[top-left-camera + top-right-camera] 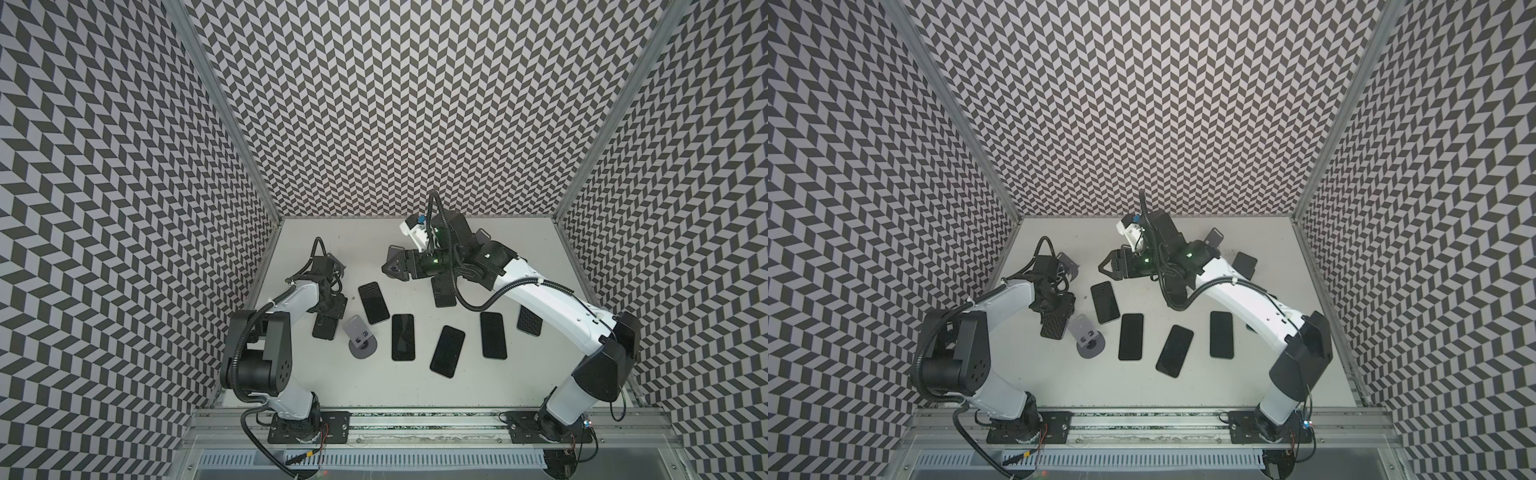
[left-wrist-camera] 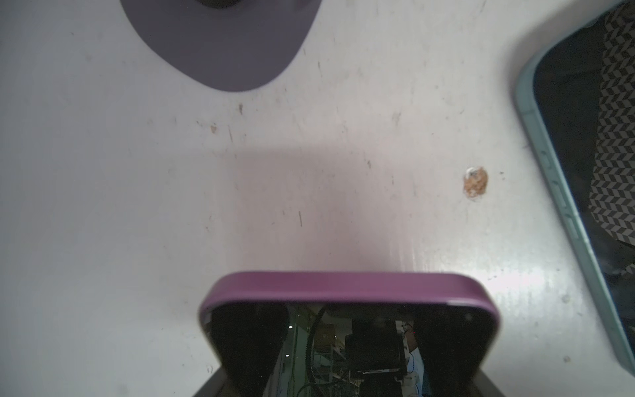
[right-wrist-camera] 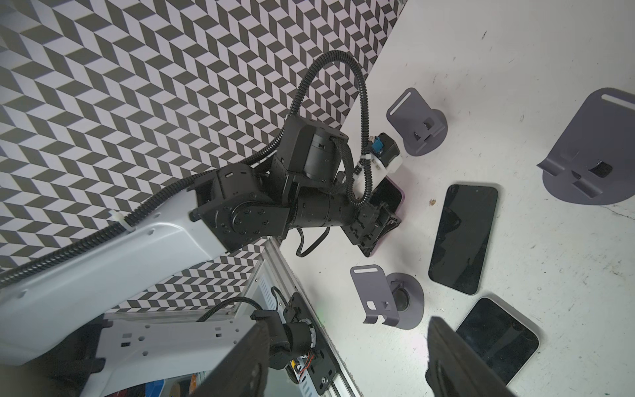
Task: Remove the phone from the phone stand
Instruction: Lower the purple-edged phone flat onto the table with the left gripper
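Note:
My left gripper (image 1: 325, 319) is shut across the width of a phone (image 2: 347, 287) in a purple case, screen up. The phone is low over the table, and I cannot tell whether it rests on it. In both top views the phone (image 1: 1054, 327) is just left of the empty grey phone stand (image 1: 360, 338), apart from it. Another stand's base (image 2: 220, 44) lies ahead in the left wrist view. My right gripper (image 1: 391, 270) hovers open and empty above the middle of the table. Its fingers (image 3: 453, 357) frame the stand (image 3: 388, 299) and the left gripper (image 3: 376, 221).
Several dark phones lie flat right of the stand, the nearest (image 1: 373, 307) in a teal case (image 2: 536, 137). A patterned phone (image 1: 530, 321) lies by the right arm. Three more empty stands (image 3: 417, 123) (image 3: 591, 151) stand farther back. Patterned walls close in three sides.

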